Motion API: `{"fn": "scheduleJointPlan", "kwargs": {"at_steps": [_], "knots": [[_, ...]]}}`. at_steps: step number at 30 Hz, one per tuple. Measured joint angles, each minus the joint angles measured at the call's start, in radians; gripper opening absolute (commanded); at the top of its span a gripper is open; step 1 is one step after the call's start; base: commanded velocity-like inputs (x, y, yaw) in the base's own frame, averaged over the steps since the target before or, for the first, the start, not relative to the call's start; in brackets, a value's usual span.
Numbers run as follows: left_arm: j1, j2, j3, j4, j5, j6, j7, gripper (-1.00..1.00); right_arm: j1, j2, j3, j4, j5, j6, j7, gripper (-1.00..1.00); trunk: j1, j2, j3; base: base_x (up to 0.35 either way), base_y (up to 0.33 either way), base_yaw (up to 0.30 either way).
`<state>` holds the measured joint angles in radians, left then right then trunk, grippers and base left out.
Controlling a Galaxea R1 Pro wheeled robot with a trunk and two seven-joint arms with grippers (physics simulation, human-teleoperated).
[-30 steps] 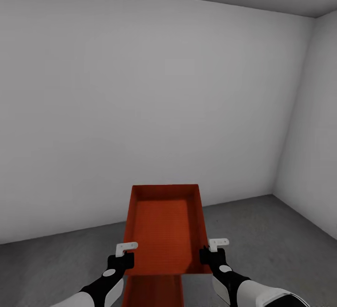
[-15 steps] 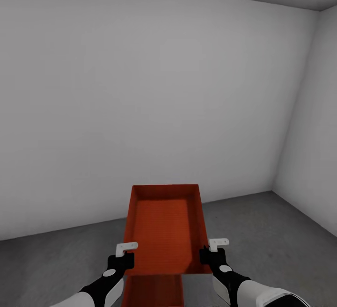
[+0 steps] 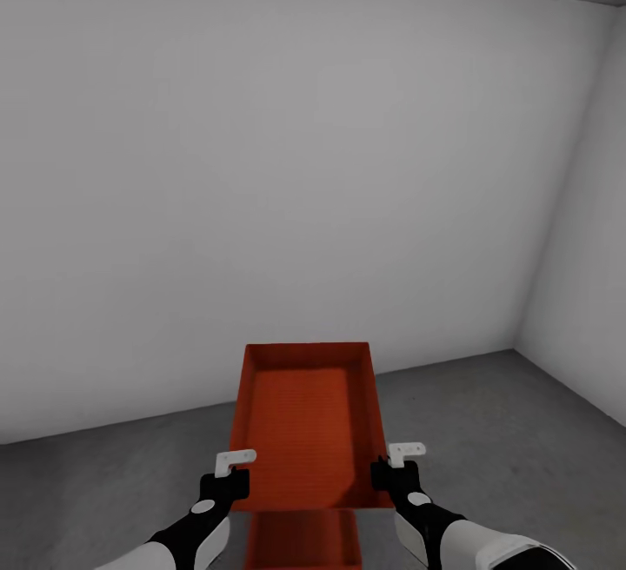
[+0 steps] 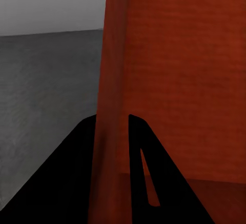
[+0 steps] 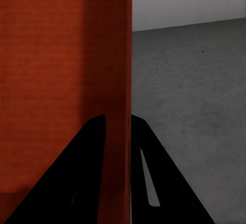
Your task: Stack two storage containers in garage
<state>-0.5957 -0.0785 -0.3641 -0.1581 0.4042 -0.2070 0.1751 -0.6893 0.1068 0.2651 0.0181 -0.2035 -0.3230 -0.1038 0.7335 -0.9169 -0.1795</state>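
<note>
The left tool [image 3: 228, 480] and the right tool [image 3: 388, 472] together held one orange-red storage container [image 3: 309, 422] between them, raised above the grey concrete floor [image 3: 487, 431] of the garage. Each tool was clamped on a long side wall near the container's near end, so the bin stretched away ahead of both tools with its open top up and its inside bare.

From the left wrist camera, the left tool [image 4: 114, 147] had its two dark fingers [image 4: 66, 183] set on either side of the container's wall [image 4: 110, 80], one outside and one inside, closed narrowly on it. From the right wrist camera, the right tool [image 5: 119, 147] gripped the opposite wall [image 5: 119, 55] the same way, with one finger [image 5: 154, 183] outside over the floor [image 5: 195, 106] and the other inside the bin.

Below the tools, and just under the near end of the held bin, the second storage container [image 3: 303, 540] showed as an orange-red open box lower down, partly covered by the upper one and cut by the frame edge. Whether the two bins touched could not be told.

Ahead of the tools rose a plain pale grey wall [image 3: 296, 179], meeting a second wall [image 3: 582, 248] in a corner beyond the right tool.
</note>
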Motion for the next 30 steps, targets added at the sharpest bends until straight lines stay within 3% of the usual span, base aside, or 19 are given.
{"fn": "scheduleJointPlan", "kwargs": {"at_steps": [30], "knots": [[0.000,0.000,0.000,0.000,0.000,0.000,0.000,-1.00,0.000,0.000,0.001,0.000,-0.002,0.000,0.000,-1.00,0.000,0.000,-0.048,0.004,0.010,0.000]]}}
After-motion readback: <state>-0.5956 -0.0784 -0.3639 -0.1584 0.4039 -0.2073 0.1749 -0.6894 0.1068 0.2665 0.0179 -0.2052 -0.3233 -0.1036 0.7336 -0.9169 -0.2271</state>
